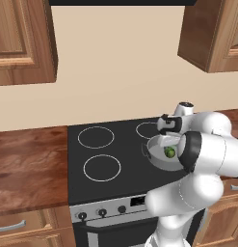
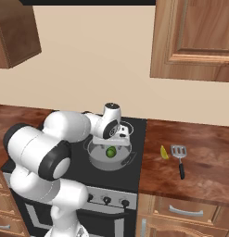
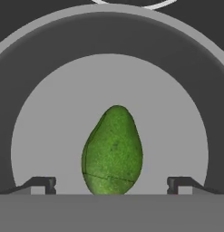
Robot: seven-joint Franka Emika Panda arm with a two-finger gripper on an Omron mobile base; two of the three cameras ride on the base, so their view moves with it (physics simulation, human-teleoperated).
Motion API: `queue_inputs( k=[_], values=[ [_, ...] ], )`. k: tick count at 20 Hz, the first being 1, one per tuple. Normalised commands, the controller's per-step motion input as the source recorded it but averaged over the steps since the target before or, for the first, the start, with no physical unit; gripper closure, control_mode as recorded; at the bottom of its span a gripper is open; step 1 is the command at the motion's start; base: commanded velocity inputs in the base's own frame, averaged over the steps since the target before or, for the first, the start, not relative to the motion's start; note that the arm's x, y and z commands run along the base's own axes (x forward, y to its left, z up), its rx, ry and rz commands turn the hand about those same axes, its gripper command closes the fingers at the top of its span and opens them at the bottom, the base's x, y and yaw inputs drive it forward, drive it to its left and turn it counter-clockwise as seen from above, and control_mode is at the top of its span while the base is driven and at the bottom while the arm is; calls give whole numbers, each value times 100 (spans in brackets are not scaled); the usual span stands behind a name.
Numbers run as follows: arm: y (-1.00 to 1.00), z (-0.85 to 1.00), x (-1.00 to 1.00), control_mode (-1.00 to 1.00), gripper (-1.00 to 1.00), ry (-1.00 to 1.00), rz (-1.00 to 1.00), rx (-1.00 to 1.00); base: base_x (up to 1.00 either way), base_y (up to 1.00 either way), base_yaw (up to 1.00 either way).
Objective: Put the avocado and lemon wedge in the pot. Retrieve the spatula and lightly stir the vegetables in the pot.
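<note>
Now the jaws (image 3: 111, 185) gape wide, clear of the avocado (image 3: 112, 152) in the pot (image 3: 109, 41).

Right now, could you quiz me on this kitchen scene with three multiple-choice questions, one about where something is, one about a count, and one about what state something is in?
1. Where is the avocado?
A. on the wooden counter
B. inside the pot
C. on a bare burner ring

2. How many things lie on the counter to the right of the stove?
A. none
B. two
C. four

3. How does the gripper stand?
A. open, its fingertips apart on either side of the avocado
C. shut tight on the spatula
B. shut tight on the pot's rim

Answers:
1. B, the green lump sits on the pot's grey floor in the hand view and both base views.
2. B, the lemon wedge and the spatula lie side by side there.
3. A, the hand view shows both fingertips wide apart, neither touching the avocado.
</note>
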Motion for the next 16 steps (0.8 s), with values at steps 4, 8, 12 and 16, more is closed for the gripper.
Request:
queue_inputs(
  k=[4,8,12,16],
  values=[
    [0,52,-34,-100,-100,-7,-2,0,0,0,0],
    [-18,55,-63,-100,-100,-14,-8,1,0,0,0],
    [-64,13,-67,-100,-100,-7,-11,0,0,0,0],
    [-100,0,-27,-100,-100,-1,-18,0,0,0,0]
  ],
)
